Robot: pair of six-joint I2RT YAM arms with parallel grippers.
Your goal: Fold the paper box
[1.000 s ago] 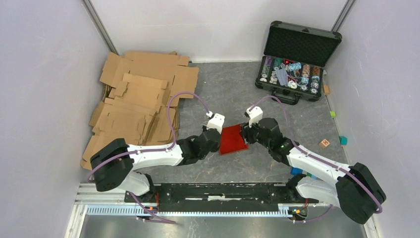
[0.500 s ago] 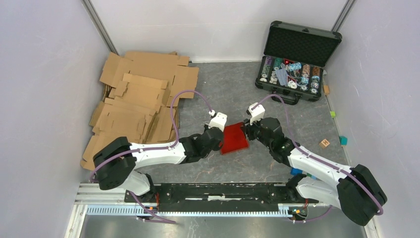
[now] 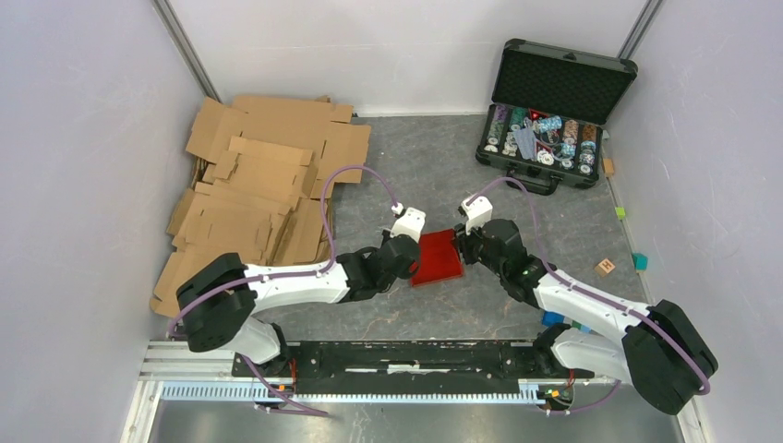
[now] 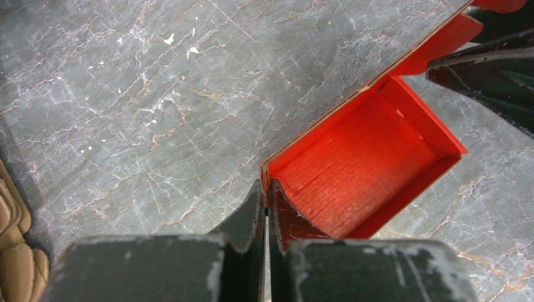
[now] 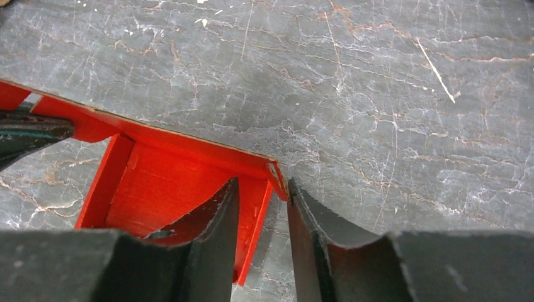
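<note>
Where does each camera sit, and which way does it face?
Top: above and behind, looking down at the table; both arms show.
Left wrist: on its arm, facing the paper box; left pincer pinches its wall.
Right wrist: on its arm, facing the box's other corner; right pincer straddles it.
Shared: the paper box.

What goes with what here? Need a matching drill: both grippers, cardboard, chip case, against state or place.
Things:
1. left gripper
2. right gripper
3. cardboard
4. chip case

States or places:
A. lid up, far right of the table
B. open, straddling a corner of the box
C. piled flat, far left of the table
D. shut on a box wall

Pairs: 1-D, 2-B, 3-C, 4-A
</note>
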